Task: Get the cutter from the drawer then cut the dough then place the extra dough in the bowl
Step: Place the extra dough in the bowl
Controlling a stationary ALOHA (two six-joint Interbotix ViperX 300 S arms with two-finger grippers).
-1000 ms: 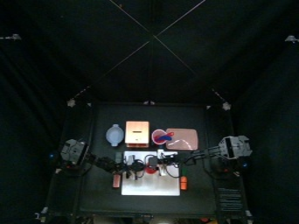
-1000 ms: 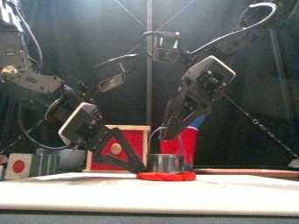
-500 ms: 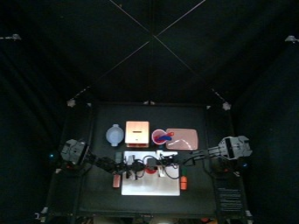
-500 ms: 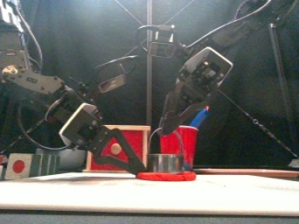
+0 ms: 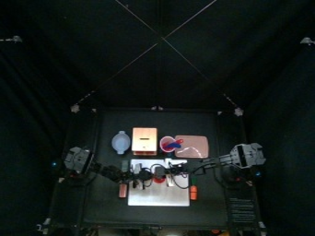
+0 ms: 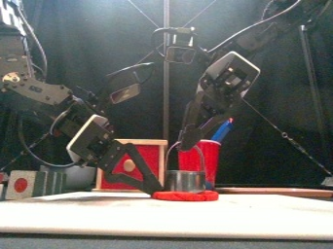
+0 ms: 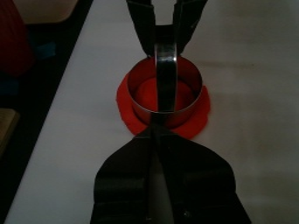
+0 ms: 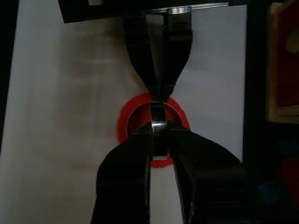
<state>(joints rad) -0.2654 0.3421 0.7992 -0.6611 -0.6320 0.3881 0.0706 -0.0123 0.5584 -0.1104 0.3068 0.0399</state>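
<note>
Cutter point(image 6: 186, 181) stands on red dough point(image 6: 186, 195) on the white board point(image 6: 78, 212); left gripper point(image 7: 163, 131) and right gripper point(image 8: 158, 121) each clamp it from opposite sides.

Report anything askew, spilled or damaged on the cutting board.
Nothing stands out. The cutter stands upright in the red dough, which lies flat on the white board. The left gripper and the right gripper each appear closed on its rim.

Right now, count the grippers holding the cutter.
2: the left gripper pinches one side of the cutter, the right gripper the opposite side, over the red dough. None hidden.
</note>
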